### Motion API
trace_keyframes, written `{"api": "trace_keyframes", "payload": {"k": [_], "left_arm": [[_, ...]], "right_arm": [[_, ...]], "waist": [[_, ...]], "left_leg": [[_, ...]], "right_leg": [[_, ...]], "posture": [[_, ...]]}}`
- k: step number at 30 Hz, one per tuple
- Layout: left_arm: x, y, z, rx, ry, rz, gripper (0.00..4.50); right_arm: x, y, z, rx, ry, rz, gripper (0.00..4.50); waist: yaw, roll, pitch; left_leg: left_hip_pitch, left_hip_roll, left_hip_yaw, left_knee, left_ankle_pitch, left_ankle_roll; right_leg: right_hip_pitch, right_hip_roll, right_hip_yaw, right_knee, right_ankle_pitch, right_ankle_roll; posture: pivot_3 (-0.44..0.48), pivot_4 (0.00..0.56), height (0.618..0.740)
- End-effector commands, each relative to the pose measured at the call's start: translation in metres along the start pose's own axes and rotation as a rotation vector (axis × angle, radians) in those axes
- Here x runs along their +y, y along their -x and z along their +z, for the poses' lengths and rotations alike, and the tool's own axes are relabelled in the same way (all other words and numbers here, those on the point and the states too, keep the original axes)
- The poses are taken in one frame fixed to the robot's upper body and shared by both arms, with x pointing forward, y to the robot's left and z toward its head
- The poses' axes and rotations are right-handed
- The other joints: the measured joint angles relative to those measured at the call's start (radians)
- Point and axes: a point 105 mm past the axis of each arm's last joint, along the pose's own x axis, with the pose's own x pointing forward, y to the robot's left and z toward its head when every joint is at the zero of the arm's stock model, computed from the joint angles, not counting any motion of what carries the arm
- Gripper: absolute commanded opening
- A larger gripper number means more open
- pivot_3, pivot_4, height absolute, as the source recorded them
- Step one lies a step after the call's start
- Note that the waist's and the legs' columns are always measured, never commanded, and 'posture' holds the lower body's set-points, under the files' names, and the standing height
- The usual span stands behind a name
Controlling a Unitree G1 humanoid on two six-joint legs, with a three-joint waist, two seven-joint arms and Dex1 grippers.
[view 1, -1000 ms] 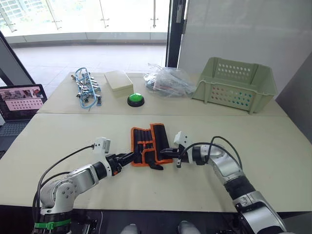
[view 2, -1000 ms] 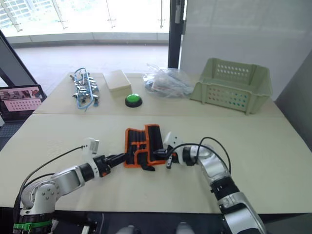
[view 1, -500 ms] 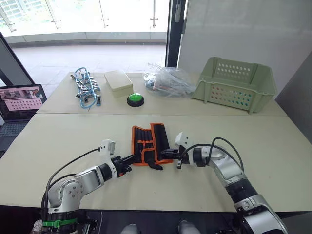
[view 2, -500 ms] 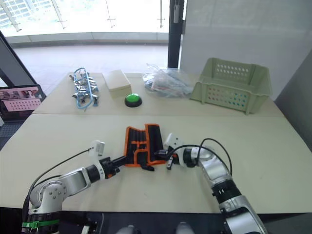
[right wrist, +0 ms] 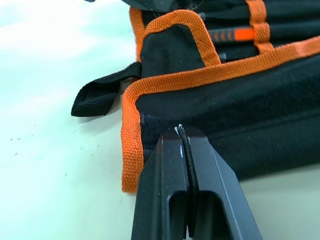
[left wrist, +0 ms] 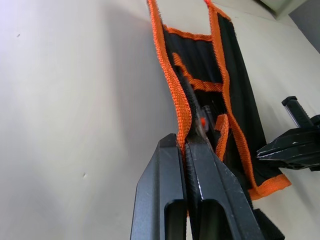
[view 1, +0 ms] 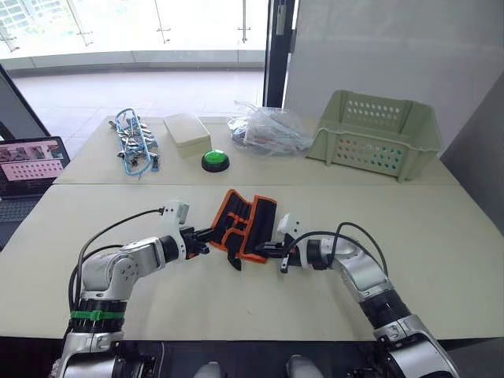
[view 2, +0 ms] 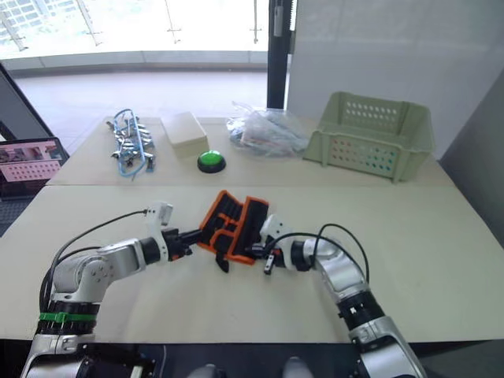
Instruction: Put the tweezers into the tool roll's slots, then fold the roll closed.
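Tool roll (view 1: 246,225), table centre: now lifted and tilted off the surface, left gripper (view 1: 206,235) pinching its left orange edge, right gripper (view 1: 268,250) clamped on its near-right edge; folding begun.

1 tool roll (view 1: 246,225), 1 green basket (view 1: 376,134), 1 green button (view 1: 214,160), 1 laptop (view 1: 31,161), 2 tables (view 1: 441,236).
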Motion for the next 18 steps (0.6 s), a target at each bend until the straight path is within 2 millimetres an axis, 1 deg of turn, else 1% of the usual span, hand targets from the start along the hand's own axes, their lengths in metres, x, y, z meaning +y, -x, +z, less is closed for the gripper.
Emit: {"api": "trace_keyframes", "payload": {"k": [1,3,6,10,14,18], "left_arm": [[-0.031,-0.019,0.007,-0.004,-0.059,-0.134,0.01],[-0.04,-0.027,0.002,0.024,-0.081,-0.171,0.01],[-0.052,-0.043,-0.015,0.086,-0.125,-0.213,0.01],[-0.057,-0.058,-0.027,0.125,-0.139,-0.229,0.01],[-0.061,-0.064,-0.034,0.151,-0.164,-0.248,0.01],[-0.064,-0.066,-0.046,0.187,-0.176,-0.269,0.01]], "right_arm": [[0.002,-0.005,-0.025,0.102,-0.05,-0.037,0.0],[0.003,-0.005,-0.028,0.11,-0.057,-0.037,0.0],[0.005,-0.005,-0.033,0.126,-0.067,-0.047,0.0],[0.0,-0.004,-0.032,0.128,-0.08,-0.071,0.0],[-0.003,-0.001,-0.031,0.126,-0.083,-0.085,0.0],[-0.006,0.004,-0.032,0.13,-0.085,-0.102,0.0]], "waist": [[0.004,0.0,0.0],[0.004,0.0,0.0],[0.004,0.0,0.0],[0.007,0.0,0.0],[0.008,0.0,-0.001],[0.01,0.0,-0.002]], "left_leg": [[0.0,0.0,0.0,0.0,0.0,0.0],[0.0,-0.001,0.0,0.0,0.0,0.0],[0.0,-0.001,0.0,0.0,0.0,0.0],[0.001,-0.001,0.0,0.0,0.0,0.0],[0.002,-0.001,0.0,0.0,0.0,0.0],[0.002,-0.002,0.0,0.0,0.0,0.0]], "right_leg": [[0.001,0.0,0.0,-0.001,0.0,0.0],[0.001,-0.001,0.0,-0.001,0.0,0.0],[0.001,-0.001,0.0,-0.001,0.0,0.0],[0.003,-0.001,0.0,-0.001,0.0,0.0],[0.004,-0.001,0.0,-0.001,0.0,0.0],[0.004,-0.001,0.0,-0.001,0.0,0.0]], "posture": [[0.0,0.15,0.74],[0.0,0.15,0.74],[0.0,0.15,0.74],[0.0,0.15,0.74],[0.0,0.15,0.74],[0.0,0.15,0.74]]}}
